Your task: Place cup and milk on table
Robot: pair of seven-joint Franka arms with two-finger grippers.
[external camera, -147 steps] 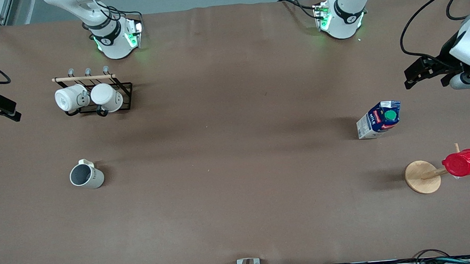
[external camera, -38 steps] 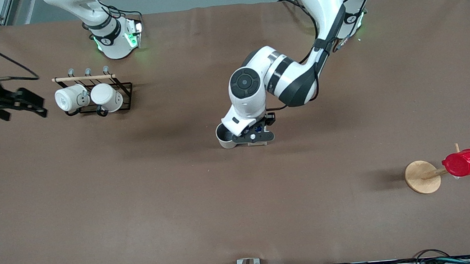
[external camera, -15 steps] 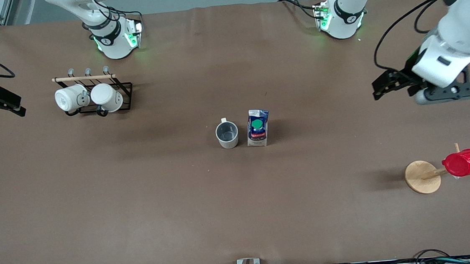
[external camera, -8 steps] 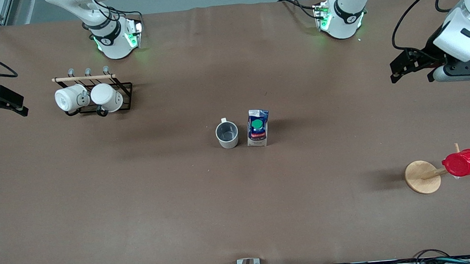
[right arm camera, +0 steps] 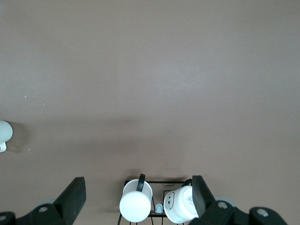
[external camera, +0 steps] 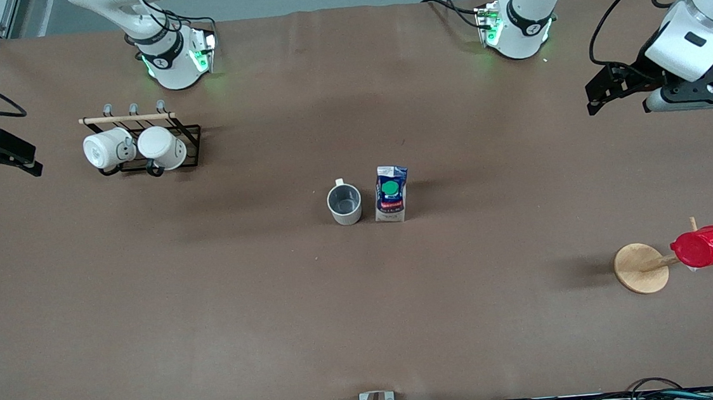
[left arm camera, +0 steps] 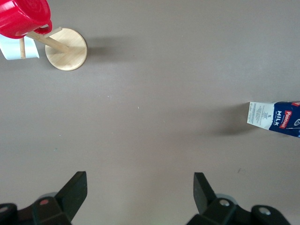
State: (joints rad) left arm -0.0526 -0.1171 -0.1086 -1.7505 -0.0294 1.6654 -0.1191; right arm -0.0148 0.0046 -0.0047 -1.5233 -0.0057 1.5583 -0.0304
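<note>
The cream-white cup [external camera: 344, 203] stands upright on the brown table [external camera: 366, 326] near its middle, with its handle toward the robots' bases. The milk [external camera: 392, 194] stands upright right beside it, toward the left arm's end, with a small gap between them. My left gripper [external camera: 599, 89] is open and empty, up over the table's edge at the left arm's end. In the left wrist view [left arm camera: 139, 192] the milk [left arm camera: 274, 116] shows at the rim. My right gripper [external camera: 25, 159] is open and empty over the right arm's end. In the right wrist view [right arm camera: 138, 197] the cup [right arm camera: 3, 133] barely shows.
A black wire rack [external camera: 189, 137] with two bright white mugs [external camera: 130, 149] stands near the right arm's base; the mugs also show in the right wrist view [right arm camera: 136, 206]. A wooden stand [external camera: 640, 268] carries a red cup [external camera: 705, 247] at the left arm's end; the red cup [left arm camera: 23, 16] also shows in the left wrist view.
The cup and milk were carried from the table's ends to its middle. The left gripper let go of the milk and drew back to its end, still rising slightly. The right arm waits.
</note>
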